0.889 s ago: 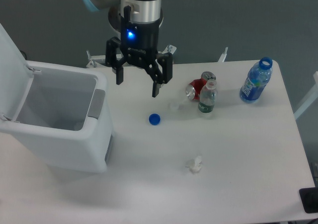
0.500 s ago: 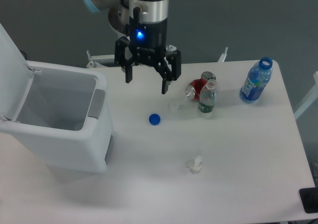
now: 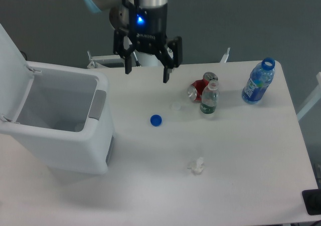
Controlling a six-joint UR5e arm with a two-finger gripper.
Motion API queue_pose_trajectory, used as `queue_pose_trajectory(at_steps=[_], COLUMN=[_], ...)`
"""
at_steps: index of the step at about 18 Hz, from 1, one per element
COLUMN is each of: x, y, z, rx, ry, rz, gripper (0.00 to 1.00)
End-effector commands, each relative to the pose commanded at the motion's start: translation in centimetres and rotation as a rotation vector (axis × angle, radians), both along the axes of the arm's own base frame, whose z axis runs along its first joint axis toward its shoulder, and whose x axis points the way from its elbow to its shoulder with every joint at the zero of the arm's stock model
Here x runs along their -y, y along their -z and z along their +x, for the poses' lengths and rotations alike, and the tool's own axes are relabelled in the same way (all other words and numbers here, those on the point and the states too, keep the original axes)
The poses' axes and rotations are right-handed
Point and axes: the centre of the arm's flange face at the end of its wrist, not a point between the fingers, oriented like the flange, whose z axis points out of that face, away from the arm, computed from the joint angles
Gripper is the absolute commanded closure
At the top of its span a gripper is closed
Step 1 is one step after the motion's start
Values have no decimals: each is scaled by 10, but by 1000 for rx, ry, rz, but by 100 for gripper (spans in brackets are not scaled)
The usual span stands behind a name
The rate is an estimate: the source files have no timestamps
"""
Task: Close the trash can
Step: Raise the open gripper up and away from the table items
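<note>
The trash can [image 3: 65, 143] is a big boxy white bin at the left of the table. Its lid [image 3: 12, 60] stands raised at the far left, leaving the inside exposed, and a grey latch tab [image 3: 97, 104] sits on the rim facing the table's middle. My gripper [image 3: 146, 76] hangs open high over the table's back edge, to the right of the can and apart from it, with nothing between its fingers.
A blue bottle cap [image 3: 156, 120] lies mid-table. A red can [image 3: 198, 89] on its side and a small clear bottle [image 3: 209, 98] sit to the right, a blue capped bottle [image 3: 259, 81] farther right. A crumpled white scrap [image 3: 196, 166] lies near the front.
The gripper has risen and drifted toward the table's back edge, staying open. The trash can and its lid have not moved.
</note>
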Motion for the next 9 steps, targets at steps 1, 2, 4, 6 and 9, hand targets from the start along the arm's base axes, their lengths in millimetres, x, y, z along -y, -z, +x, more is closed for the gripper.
queue_pose_trajectory(at_steps=[1, 2, 4, 6, 9], x=[-1, -2, -1, 0, -6], y=[-5, -11, -28, -38, -47], z=[8, 16, 27, 37, 47], rx=[18, 41, 84, 130, 150], ry=[-11, -26, -57, -65, -49], rz=[23, 51, 114, 166, 219], gripper=[0, 0, 0, 0, 0])
